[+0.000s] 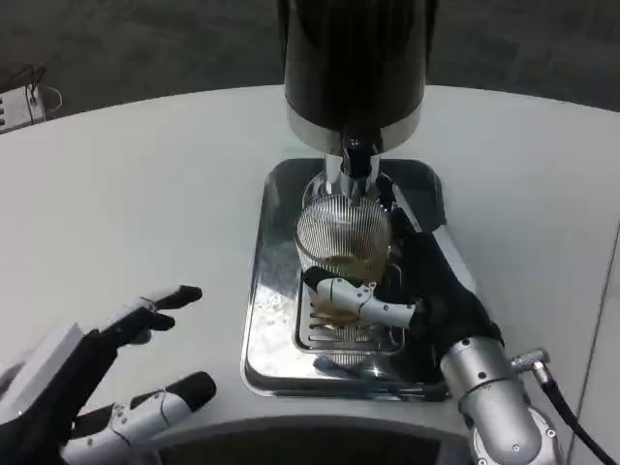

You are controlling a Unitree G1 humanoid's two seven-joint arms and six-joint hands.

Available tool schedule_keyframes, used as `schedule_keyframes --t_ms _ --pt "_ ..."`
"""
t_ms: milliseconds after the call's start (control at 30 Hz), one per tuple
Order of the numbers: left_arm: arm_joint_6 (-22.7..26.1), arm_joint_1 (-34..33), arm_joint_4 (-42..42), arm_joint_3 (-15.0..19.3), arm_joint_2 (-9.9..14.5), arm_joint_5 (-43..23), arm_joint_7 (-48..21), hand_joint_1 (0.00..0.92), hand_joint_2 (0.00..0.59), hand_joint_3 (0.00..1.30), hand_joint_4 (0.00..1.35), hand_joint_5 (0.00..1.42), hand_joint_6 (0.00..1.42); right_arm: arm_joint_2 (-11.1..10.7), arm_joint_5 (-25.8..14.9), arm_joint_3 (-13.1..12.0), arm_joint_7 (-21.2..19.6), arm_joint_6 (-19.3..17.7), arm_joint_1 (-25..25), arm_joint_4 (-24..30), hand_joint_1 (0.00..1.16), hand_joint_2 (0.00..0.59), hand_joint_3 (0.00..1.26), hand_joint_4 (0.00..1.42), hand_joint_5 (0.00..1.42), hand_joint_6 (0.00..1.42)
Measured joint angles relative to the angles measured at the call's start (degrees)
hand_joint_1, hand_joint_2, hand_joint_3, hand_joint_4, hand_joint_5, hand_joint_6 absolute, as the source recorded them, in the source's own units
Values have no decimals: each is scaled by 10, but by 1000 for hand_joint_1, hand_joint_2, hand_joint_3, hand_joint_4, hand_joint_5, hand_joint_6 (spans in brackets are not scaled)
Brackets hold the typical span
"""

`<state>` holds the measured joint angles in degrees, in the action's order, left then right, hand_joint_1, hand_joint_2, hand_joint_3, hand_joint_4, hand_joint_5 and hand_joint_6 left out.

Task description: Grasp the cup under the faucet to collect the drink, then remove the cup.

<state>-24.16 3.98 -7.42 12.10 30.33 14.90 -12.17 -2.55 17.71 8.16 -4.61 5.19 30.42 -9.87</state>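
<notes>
The cup (342, 235), a clear ribbed glass, stands just right of the frame's centre, directly beneath the faucet (355, 160). A band of brownish drink shows in its lower part. It sits on the slotted grate (341, 329) of a shiny metal drip tray (263, 320), which lies on the white table (145, 194).

The right robot hand (412, 291) reaches in from the lower right and is open around the cup: white and black fingers (360, 298) reach across its front low down, and the dark palm is at its right side. The silver right forearm (494, 407) runs off toward the lower right corner, with a black cable (567, 412) leaving a plug near the wrist.

The faucet is a short chrome spout with a dark tip, hanging from the base of the drink dispenser (354, 58), a tall black cylinder with a chrome ring around its bottom, which rises out of the top centre of the frame.

The left robot hand (107, 383) is in the lower left of the frame, well apart from the tray. It holds nothing and its fingers are spread, their black tips pointing right toward the tray. It hovers above the table.

At the upper left edge, beyond the table's curved rim, a small white object with wires (21, 102) is visible against the dark floor (145, 48).
</notes>
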Motion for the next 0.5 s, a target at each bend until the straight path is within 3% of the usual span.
schedule_keyframes --t_ms 300,500 --pt "21 5 -28 -20 0 27 0 61 109 201 107 189 240 17 14 8 -54 -20 3 -28 815 209 0 118 191 108" --pt "31 12 -32 -20 0 27 0 61 109 201 117 198 239 31 22 11 -96 -32 6 -49 832 214 113 214 275 177"
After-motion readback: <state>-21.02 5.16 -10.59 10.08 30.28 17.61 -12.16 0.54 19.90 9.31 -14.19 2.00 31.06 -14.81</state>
